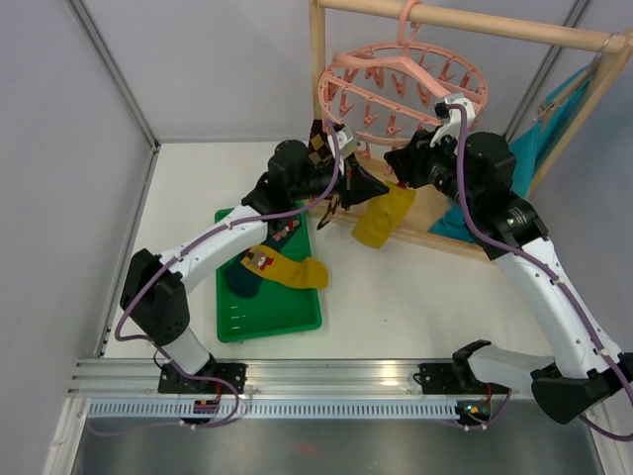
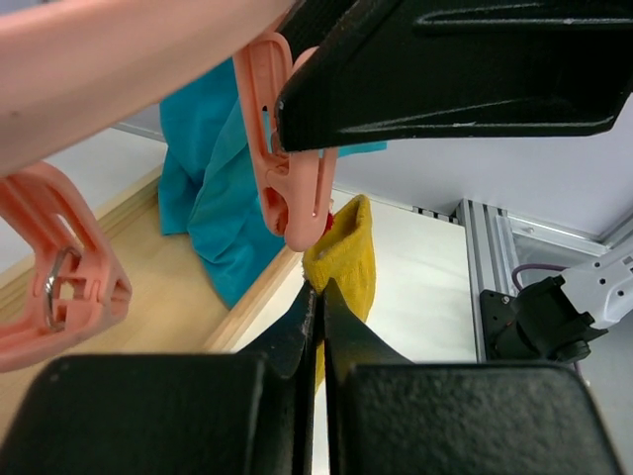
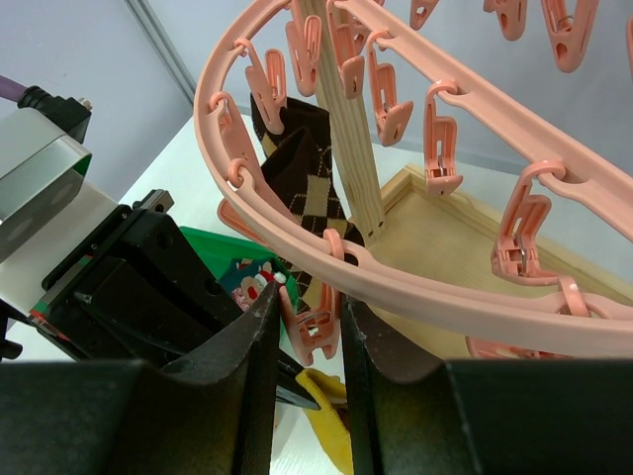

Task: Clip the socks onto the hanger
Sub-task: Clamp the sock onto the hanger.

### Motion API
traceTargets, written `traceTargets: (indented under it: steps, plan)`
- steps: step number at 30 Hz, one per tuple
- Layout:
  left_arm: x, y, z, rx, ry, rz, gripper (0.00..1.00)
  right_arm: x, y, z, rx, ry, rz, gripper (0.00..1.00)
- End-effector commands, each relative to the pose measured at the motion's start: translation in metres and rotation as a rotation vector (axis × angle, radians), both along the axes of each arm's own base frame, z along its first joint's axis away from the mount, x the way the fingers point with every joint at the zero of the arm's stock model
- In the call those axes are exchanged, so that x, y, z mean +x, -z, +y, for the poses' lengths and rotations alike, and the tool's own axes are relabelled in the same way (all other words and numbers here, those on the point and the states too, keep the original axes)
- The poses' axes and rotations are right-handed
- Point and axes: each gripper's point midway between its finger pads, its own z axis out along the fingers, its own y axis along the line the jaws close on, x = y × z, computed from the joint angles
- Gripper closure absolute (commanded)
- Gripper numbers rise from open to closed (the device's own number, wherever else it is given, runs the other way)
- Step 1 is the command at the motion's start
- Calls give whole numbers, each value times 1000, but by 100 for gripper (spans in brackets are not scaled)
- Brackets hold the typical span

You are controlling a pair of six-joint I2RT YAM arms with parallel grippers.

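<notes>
Top external: left tool (image 1: 374,188) and right tool (image 1: 404,163) meet nose to nose under the near rim of the pink hanger (image 1: 336,94), which hangs by its hook from the wooden rack (image 1: 475,22). Mustard sock (image 1: 384,220) dangles between the tools, clear of the bench, long axis roughly vertical, top end up by the tool tips. Argyle sock (image 1: 318,143) already hangs at the hanger's left side. Green tray (image 1: 282,317) on the bench holds a dark teal sock (image 1: 245,279) and a second yellow sock (image 1: 302,272), both well apart from the tools.

Left wrist: left tool is clenched, tips pinching the top edge of the mustard sock. Target clip (image 2: 287,188) sits just above that edge, mouth pointing down at it, nearly touching. A black finger (image 2: 445,69) of the right tool presses the clip's side. The sock edge lies below the mouth, so the next move looks like a short lift by the left arm. Teal cloth (image 2: 213,198) is behind, not involved.

Right wrist: right tool is clamped on that same clip, one finger each side, squeezing. Cannot tell from here whether the mouth is spread. Sock lies below the clip. Left arm carries the sock, right arm is on the clip.
</notes>
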Motion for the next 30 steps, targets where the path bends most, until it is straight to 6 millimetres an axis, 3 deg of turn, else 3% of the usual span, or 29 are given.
traceTargets:
  steps: [1,9,30]
  plan:
    - [6,-12,2,-37,5,-77,98,-10,-22,2,9,-35,-54,100]
    - [16,-14,15,-54,-11,-59,98,-11,-23,5,13,-49,-57,100]
    - [12,-32,18,-75,8,-70,98,-7,-15,9,14,-61,-45,100]
